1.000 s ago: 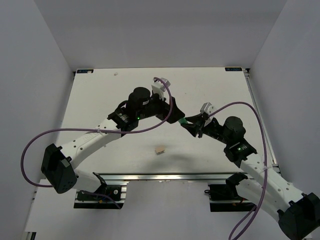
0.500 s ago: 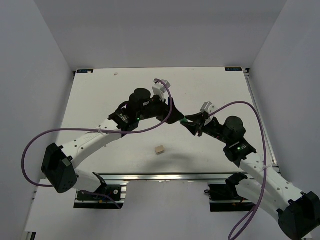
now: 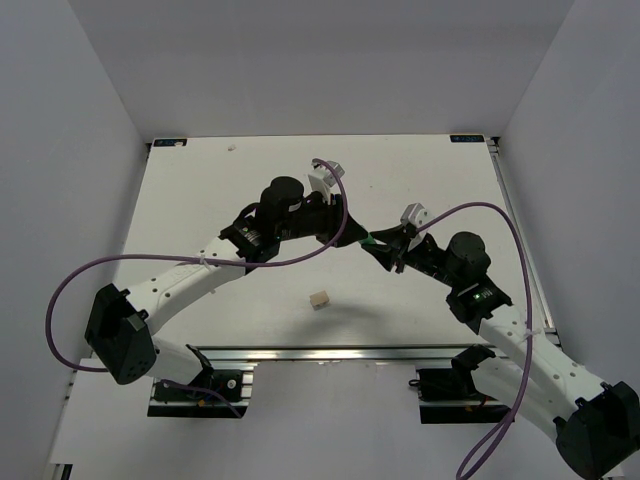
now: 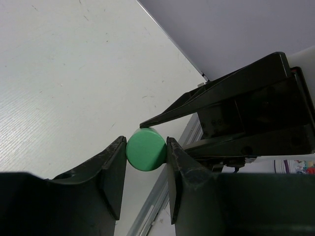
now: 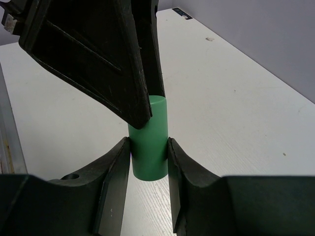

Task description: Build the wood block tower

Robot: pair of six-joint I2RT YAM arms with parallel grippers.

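The green cylinder [image 5: 150,142] is held roughly level in the air between the two claws, right of the table's middle in the top view [image 3: 368,241], and both claws hold it at once; from the left wrist it shows end-on as a round green face [image 4: 145,149]; no tower stands on the table

The right gripper [image 5: 148,147] is clamped on the cylinder's half farther from the left gripper, one dark finger pressed to each side; the left gripper [image 4: 145,146] is clamped on it too, its fingers touching the round face on the left and on the right; in the right wrist view the left gripper's black fingers [image 5: 123,64] come down from above and cover the upper left part of the cylinder; in the left wrist view the right gripper's fingers [image 4: 221,98] reach in as a black wedge from the right and meet the cylinder just behind the left claw; the cylinder is well clear of the table

A tan block [image 3: 319,299] lies alone on the white table [image 3: 200,200], nearer the arm bases and well apart from the cylinder and both claws; beyond it, at the near edge, runs a metal rail [image 3: 330,352]; a purple cable [image 3: 70,290] loops from each arm
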